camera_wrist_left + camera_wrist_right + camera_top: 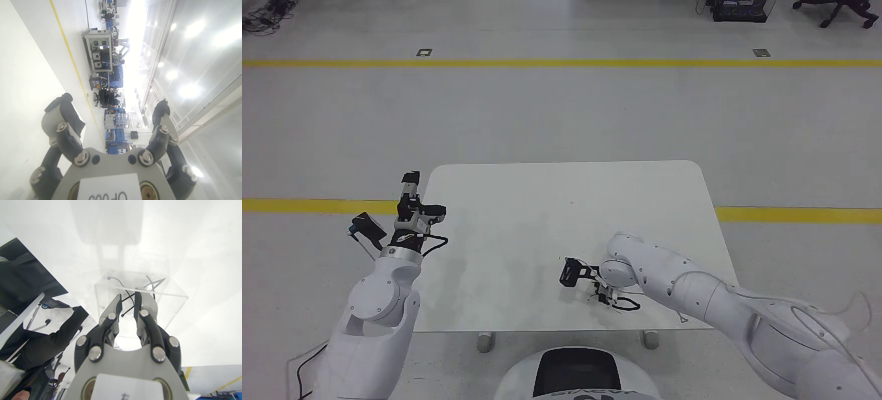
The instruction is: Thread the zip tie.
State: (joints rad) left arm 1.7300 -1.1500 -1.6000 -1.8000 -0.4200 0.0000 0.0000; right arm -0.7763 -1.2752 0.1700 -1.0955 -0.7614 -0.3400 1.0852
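Zip ties (152, 284), black, several of them, lie loose and crossed inside a clear box (170, 294). One has a curved tail w/ its head up near the box's far wall, two cross each other near another wall, and another runs under the gap btw the right fingers. The box stands on the white table (572, 200), close to its near edge, right of the middle. Its walls are see-through and its top is open.

Right gripper (128, 294) sits over the box opening, tips about level w/ the rim and pointing down into it. Its fingers (118, 306) are a narrow gap apart, ribbed pads facing each other, nothing pinched btw them as far as the wrist view shows. Ties show through the gap but lie lower, on the box floor. In the top view the right gripper (599, 292) is low at the near edge of the table, w/ the arm coming in from the right side.

Left gripper (113, 100) is well apart from the box and ties, at the table's left edge toward the far-left corner (422, 197). It is held up off the surface, aimed out at the hall. Its fingers (66, 111) are spread wide and hold nothing.
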